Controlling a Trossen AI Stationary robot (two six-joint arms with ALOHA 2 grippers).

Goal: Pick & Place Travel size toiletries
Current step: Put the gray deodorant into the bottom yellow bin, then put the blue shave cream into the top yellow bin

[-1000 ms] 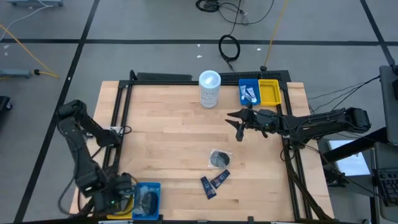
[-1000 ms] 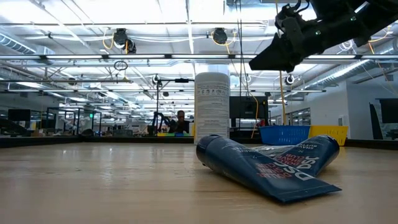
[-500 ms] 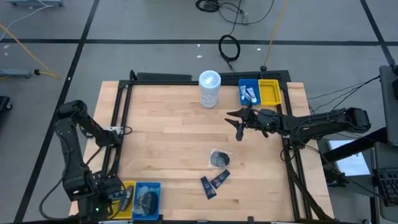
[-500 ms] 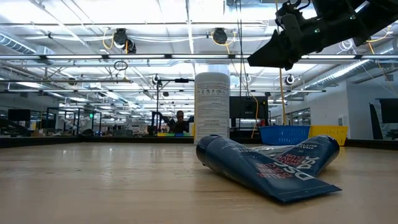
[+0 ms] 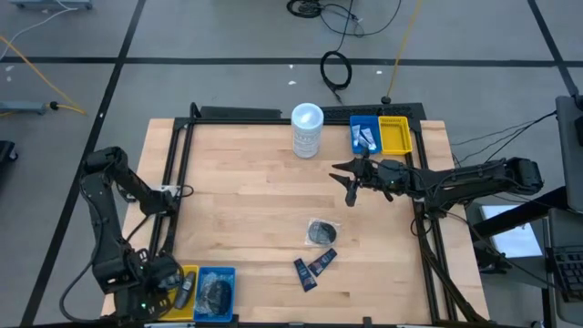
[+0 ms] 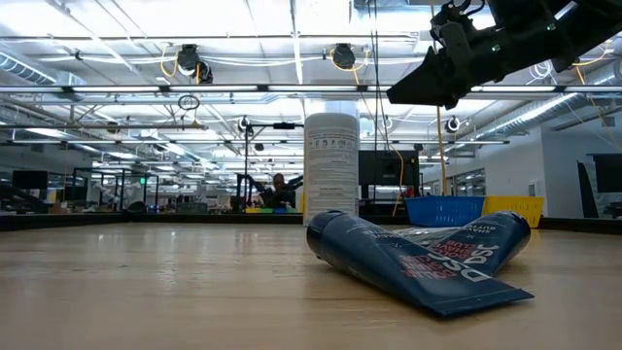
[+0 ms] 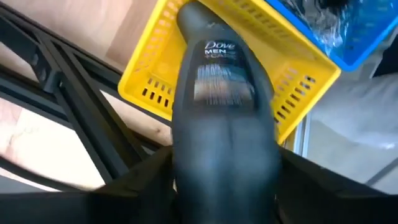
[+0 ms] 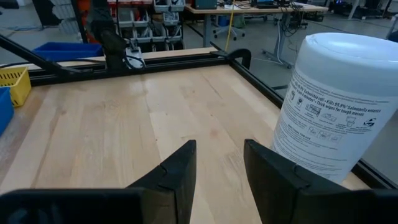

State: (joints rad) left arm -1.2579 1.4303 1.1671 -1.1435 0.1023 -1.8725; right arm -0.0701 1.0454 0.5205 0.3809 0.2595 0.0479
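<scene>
At lower left of the high view: the left gripper (image 5: 182, 290) is held over a yellow bin (image 5: 185, 310), opening to let go of a dark grey mini bottle (image 7: 221, 118).
Right gripper (image 5: 349, 180): held above the bench (image 5: 246, 191) right of centre, fingers parted, nothing gripped.
Lower centre of the bench: two navy sachets (image 5: 312, 268) and a clear-wrapped bundle (image 5: 321, 232) are lying.
Upper right: white tubes (image 5: 367, 138) are seen in a blue bin (image 5: 356, 121).
White canister (image 5: 307, 130): upright at the upper edge.

pale wood table (image 5: 246, 200) with visible grain; glossy dark grey plastic bottle (image 7: 224, 130); perforated yellow plastic bin (image 7: 298, 62); shiny navy sachets (image 6: 428, 262); matt black metal frame (image 5: 178, 164).
</scene>
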